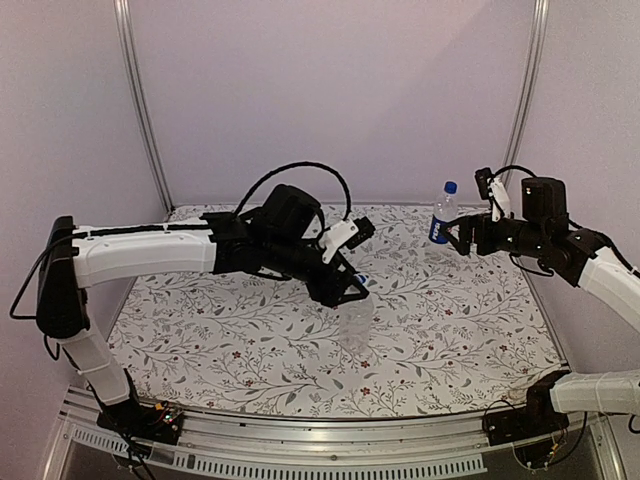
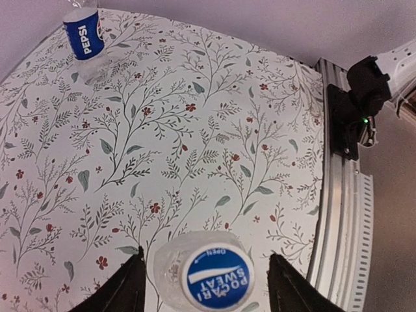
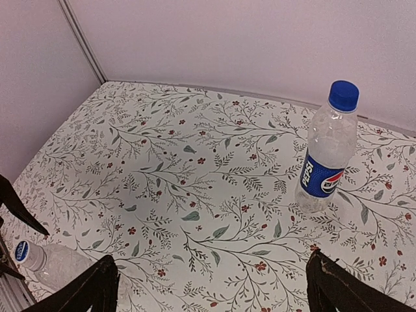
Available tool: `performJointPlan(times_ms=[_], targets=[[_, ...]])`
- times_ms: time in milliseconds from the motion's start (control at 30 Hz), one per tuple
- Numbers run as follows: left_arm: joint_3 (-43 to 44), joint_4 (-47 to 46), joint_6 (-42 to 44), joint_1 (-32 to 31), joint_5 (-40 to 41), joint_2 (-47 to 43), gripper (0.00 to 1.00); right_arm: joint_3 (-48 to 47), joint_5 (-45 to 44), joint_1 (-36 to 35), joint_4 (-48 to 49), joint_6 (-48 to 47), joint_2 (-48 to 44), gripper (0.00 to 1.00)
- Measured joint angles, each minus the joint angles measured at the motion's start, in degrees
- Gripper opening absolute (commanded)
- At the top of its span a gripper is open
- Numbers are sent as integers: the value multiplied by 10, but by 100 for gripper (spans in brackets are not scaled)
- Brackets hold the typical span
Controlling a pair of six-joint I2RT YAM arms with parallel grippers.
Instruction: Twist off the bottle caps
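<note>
Across a floral tabletop, the left arm hung over a plain bottle standing mid-table. Left jaws sat part open either side of its blue cap, not touching. Right jaws gaped wide, empty, near the Pepsi bottle and the Pepsi cap.

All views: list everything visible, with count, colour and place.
plain bottle: 1, clear, standing mid-table
Pepsi bottle: 1, clear with blue label, standing far right
Pocari cap: 1, blue, on plain bottle
Pepsi cap: 1, blue, on Pepsi bottle
cloth: 1, white floral, covering table
rail: 1, silver, near edge
left arm: 1, black-white, reaching to centre
right arm: 1, black-white, right side
left pincer: 1, black, open astride Pocari cap
right pincer: 1, black, open, short of Pepsi bottle
</note>
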State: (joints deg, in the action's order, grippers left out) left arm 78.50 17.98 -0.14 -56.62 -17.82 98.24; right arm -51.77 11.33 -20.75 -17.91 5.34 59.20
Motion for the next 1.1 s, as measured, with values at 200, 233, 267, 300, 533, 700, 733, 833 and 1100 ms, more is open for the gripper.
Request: performJointPlan(times_ms=[200,233,267,300,533,700,733,833,1100], targets=[[0,1,0,0,0,8,52,1,2,-1,1,0,0,99],[0,1,0,0,0,9,51,2,3,-1,2,0,0,99],[0,0,-1,0,0,9,50,3,4,-1,2,0,0,99],[0,-1,0,0,0,9,49,4,4,-1,3,0,0,99],[0,-1,0,0,-5,9,41,5,11,-1,4,0,0,99],[0,-2,1,0,-10,9,28,5,13,-1,4,0,0,99],[0,-4,2,0,-11,9,26,5,13,-1,4,0,1,99],[-1,-10,2,0,-11,9,21,5,17,-1,4,0,4,99],[-54,-56,-20,26,-29,-35,16,3,80,-19,34,-1,20,99]])
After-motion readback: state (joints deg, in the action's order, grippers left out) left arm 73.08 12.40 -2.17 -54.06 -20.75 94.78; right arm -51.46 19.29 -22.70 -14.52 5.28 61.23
